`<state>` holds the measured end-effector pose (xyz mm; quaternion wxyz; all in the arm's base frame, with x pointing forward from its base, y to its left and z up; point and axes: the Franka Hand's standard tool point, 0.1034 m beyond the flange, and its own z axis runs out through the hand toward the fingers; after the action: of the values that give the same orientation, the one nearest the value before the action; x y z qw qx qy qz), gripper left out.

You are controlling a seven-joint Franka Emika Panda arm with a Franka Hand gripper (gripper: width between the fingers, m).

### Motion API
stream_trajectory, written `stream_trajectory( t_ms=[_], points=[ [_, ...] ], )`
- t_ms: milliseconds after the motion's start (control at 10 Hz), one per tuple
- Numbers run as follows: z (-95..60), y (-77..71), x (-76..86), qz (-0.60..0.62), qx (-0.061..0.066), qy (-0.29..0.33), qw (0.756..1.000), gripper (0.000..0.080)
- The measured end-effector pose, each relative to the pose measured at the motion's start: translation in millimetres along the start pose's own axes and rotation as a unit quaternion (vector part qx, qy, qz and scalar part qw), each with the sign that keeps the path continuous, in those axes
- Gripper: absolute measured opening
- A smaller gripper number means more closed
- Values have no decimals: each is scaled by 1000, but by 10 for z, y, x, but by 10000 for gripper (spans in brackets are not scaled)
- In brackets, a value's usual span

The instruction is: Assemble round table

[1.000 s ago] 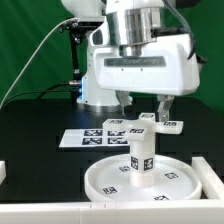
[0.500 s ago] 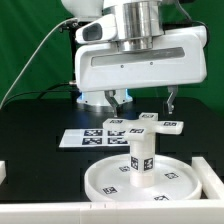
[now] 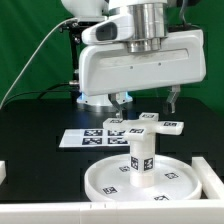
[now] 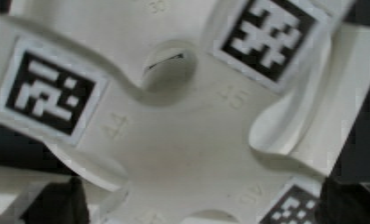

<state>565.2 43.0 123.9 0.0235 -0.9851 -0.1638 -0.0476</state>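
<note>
Black table [image 3: 30,120] | cross-shaped piece [image 3: 158,124] directly under claw [image 3: 146,97] | claw fingers spread apart, empty

End effector [image 3: 146,99] open above cross piece [image 3: 160,124]; cylinder [image 3: 141,160] upright on disc [image 3: 105,178].

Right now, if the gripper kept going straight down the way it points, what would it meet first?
Most likely the cross-shaped piece: the open gripper hangs right above it, and the wrist view is filled with that piece. Depth is hard to judge, so whether the fingers would straddle it or land on an arm is unclear.
</note>
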Motion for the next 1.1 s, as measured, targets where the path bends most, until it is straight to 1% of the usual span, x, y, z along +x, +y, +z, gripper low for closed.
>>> stream_trajectory(
  t_ms=[100, 200, 500, 700, 800, 1000, 1100],
  points=[
    [19, 13, -14, -32, -2, -1, 999, 648],
    [54, 20, -36, -39, -1, -4, 999, 648],
    [141, 7, -65, -7, -1, -10, 1000, 648],
    [243, 35, -73, -8, -7, -6, 1000, 648],
    [265, 45, -67, -8, -9, -3, 1000, 648],
    [263, 45, -66, 4, -9, -3, 1000, 646],
    [263, 44, -65, 16, -8, -3, 1000, 467]
  ],
)
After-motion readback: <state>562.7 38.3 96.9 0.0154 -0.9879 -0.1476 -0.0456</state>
